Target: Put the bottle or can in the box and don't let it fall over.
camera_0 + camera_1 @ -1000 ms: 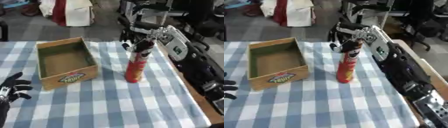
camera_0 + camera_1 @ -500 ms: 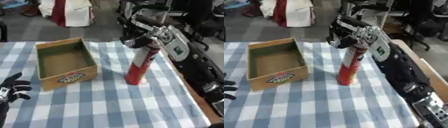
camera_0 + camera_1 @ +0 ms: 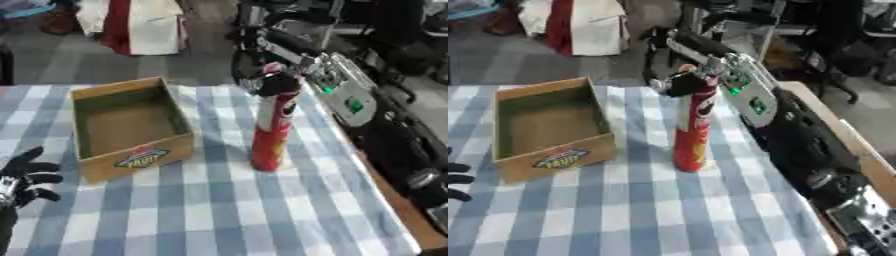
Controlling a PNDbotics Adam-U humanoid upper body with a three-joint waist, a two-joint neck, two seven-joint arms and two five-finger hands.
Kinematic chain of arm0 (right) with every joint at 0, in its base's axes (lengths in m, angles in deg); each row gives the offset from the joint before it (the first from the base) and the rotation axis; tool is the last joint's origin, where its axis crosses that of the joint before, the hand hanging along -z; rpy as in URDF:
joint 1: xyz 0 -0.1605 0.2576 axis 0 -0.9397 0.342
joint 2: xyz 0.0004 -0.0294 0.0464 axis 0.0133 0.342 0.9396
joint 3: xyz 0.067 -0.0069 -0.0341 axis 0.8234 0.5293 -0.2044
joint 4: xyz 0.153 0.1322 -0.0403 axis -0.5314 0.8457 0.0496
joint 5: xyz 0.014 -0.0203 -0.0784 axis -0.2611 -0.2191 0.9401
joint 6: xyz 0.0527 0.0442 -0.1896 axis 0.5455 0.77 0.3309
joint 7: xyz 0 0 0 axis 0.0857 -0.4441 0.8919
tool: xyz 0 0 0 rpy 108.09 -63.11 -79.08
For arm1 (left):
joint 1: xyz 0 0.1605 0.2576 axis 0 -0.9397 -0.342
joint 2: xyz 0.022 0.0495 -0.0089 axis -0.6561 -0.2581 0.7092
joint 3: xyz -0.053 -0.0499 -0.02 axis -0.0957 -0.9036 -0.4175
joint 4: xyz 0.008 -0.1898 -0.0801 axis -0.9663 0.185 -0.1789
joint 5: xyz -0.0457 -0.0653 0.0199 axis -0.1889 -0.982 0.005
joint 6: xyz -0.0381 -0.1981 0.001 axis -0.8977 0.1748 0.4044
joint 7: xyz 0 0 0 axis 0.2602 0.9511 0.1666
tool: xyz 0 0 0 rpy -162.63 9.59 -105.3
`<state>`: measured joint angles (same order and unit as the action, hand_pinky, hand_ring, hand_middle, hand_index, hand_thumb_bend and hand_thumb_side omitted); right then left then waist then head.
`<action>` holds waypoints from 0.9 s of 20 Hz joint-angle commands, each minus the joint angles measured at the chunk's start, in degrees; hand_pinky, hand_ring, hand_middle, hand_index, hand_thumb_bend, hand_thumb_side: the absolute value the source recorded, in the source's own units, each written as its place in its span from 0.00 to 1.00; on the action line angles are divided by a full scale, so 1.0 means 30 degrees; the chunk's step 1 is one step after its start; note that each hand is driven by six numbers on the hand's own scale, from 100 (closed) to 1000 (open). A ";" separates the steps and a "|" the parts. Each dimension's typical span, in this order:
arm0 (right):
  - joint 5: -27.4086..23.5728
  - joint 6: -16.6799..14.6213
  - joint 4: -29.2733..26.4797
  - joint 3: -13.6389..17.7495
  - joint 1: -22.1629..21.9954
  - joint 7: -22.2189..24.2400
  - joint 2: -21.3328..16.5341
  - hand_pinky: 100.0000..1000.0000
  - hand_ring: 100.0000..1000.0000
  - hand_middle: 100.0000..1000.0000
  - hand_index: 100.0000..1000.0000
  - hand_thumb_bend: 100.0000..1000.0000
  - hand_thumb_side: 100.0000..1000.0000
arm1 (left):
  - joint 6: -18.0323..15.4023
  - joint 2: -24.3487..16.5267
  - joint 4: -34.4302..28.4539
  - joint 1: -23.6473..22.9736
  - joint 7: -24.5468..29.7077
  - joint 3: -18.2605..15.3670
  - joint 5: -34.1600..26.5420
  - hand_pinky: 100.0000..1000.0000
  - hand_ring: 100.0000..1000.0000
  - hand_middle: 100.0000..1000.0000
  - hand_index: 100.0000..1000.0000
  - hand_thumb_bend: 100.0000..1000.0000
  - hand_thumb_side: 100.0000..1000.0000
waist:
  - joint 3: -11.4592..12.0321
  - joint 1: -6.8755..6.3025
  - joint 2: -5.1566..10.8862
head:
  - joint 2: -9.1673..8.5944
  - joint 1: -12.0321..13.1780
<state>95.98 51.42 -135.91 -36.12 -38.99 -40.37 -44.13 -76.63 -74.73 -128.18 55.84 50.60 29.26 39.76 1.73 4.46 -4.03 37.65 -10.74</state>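
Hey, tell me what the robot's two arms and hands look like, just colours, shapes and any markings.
The right arm is bulky and mostly black, with a pale grey panel carrying green marks and silver joint rings lower down. Its right robot hand is black with silvery metal parts. The left robot hand is black with dark, slim fingers and a silvery wrist piece.

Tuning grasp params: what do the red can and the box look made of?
Red can: tall tube, glossy printed wrap, likely coated cardboard; the top is hidden by black robot fingers. The right hand grips it there. Box: matte light brown wood, open top, thin walls, printed label on the front.
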 commanded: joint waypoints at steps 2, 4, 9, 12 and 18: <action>0.0142 0.0604 -0.1616 0.0667 -0.0152 0.1196 -0.1406 0.99 1.00 1.00 1.00 0.00 0.83 | -0.0005 -0.0158 -0.0292 0.0128 -0.0030 -0.0046 -0.0031 0.49 0.64 0.63 0.92 0.21 1.00 | -0.0114 -0.0045 0.0191 | -0.0225 0.0022; 0.0081 0.0969 -0.1896 0.0927 -0.0527 0.1795 -0.1705 1.00 1.00 1.00 1.00 0.00 0.89 | -0.0002 -0.0173 -0.0296 0.0115 -0.0047 -0.0067 -0.0021 0.49 0.64 0.63 0.92 0.21 1.00 | -0.0173 -0.0039 0.0188 | -0.0214 0.0045; 0.0017 0.1572 -0.2212 0.1178 -0.1482 0.3280 -0.2210 1.00 1.00 1.00 1.00 0.00 1.00 | 0.0012 -0.0217 -0.0287 0.0063 -0.0014 -0.0081 0.0031 0.49 0.64 0.63 0.92 0.21 1.00 | -0.0329 -0.0008 0.0165 | -0.0195 0.0105; 0.0054 0.1855 -0.2004 0.1221 -0.1827 0.3999 -0.2213 1.00 1.00 1.00 1.00 0.00 1.00 | 0.0003 -0.0214 -0.0298 0.0070 0.0023 -0.0088 0.0048 0.49 0.64 0.63 0.92 0.21 1.00 | -0.0361 -0.0033 0.0146 | -0.0195 0.0094; 0.0413 0.2083 -0.0612 0.1185 -0.1980 0.4379 -0.1758 0.95 1.00 1.00 1.00 0.00 1.00 | 0.0006 -0.0184 -0.0303 0.0105 0.0052 -0.0095 0.0032 0.49 0.64 0.63 0.92 0.21 1.00 | -0.0323 -0.0081 0.0124 | -0.0234 -0.0033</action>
<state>96.82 57.60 -138.18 -33.32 -45.75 -27.43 -48.52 -76.61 -74.77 -128.18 55.62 50.61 29.24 39.85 0.77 4.48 -4.04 37.64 -10.69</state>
